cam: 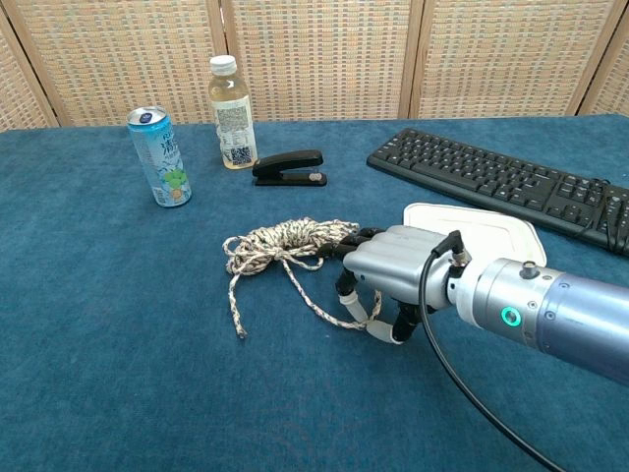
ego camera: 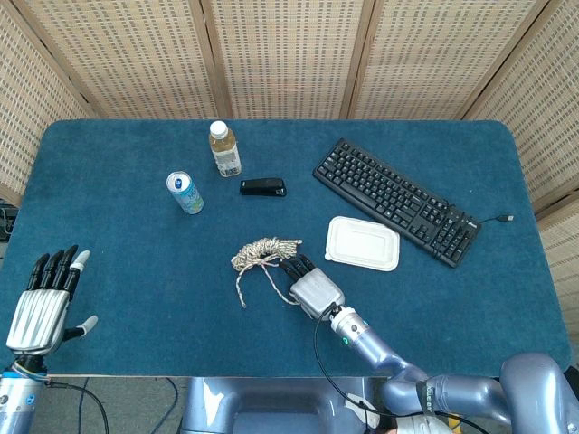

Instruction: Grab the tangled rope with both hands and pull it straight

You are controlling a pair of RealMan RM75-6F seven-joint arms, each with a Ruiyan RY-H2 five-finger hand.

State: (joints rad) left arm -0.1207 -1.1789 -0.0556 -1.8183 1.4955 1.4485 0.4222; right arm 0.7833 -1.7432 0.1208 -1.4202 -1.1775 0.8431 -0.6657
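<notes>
While the rope stays tangled mid-table:
Rope (cam: 285, 243): coiled bundle, loose strand trailing under right hand.
Right hand (cam: 388, 272): palm down beside bundle, fingers curled over strand; grasp cannot be told.
Left hand (ego camera: 47, 299): fingers spread, empty, well apart from rope.

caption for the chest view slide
Right hand reaching over a loose strand of the tangled rope on the blue table.

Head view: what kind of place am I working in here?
Probably a staged indoor test table: blue cloth-covered tabletop, woven screen panels behind it, and unrelated props such as a keyboard, stapler and drink can.
</notes>
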